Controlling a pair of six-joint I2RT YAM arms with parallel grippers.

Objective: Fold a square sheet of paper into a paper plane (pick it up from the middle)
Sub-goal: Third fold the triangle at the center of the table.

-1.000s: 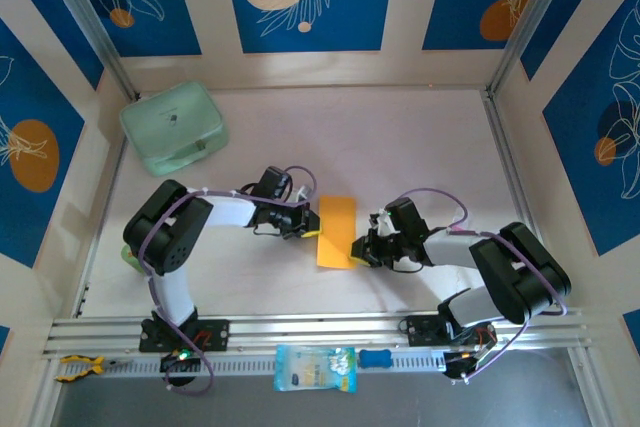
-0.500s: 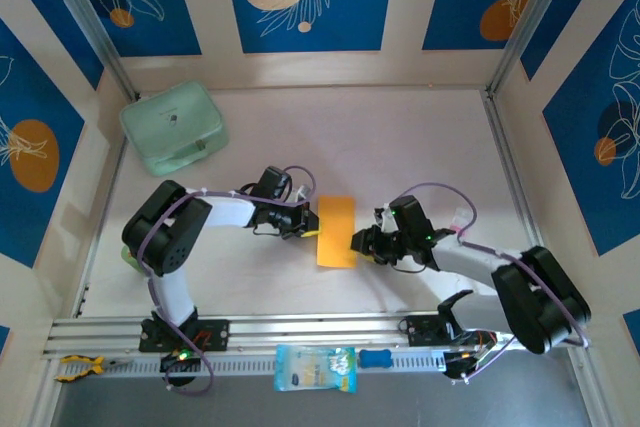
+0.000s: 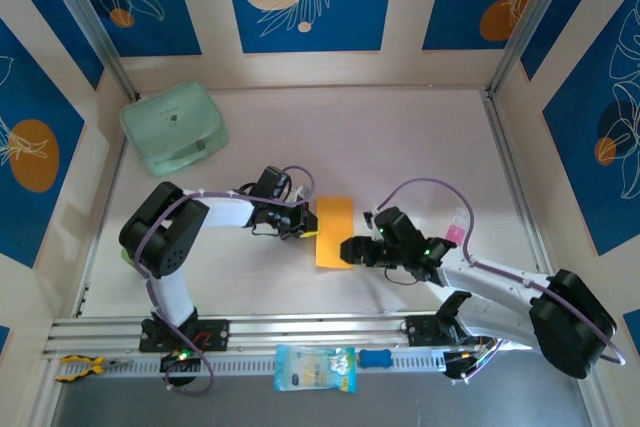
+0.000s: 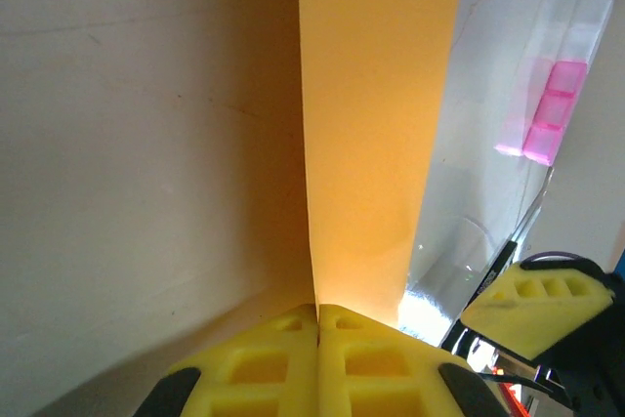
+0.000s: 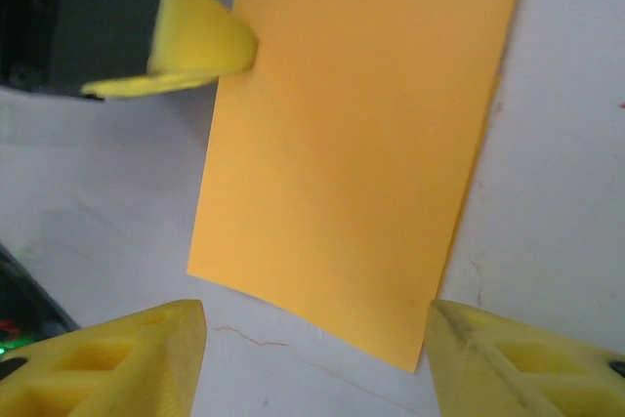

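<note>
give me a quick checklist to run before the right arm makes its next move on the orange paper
1. left fingers shut on the orange paper: ok, pads closed on its edge.
2. right fingers open: ok, wide apart, with the paper's near edge between them and not pinched.
3. Folded layers lined up: cannot tell; a thin sliver may show along one long edge.
4. mint-green case out of the way: ok, in the far back left corner.
5. Plane nose formed: not ok, the paper is a plain rectangle.
</note>
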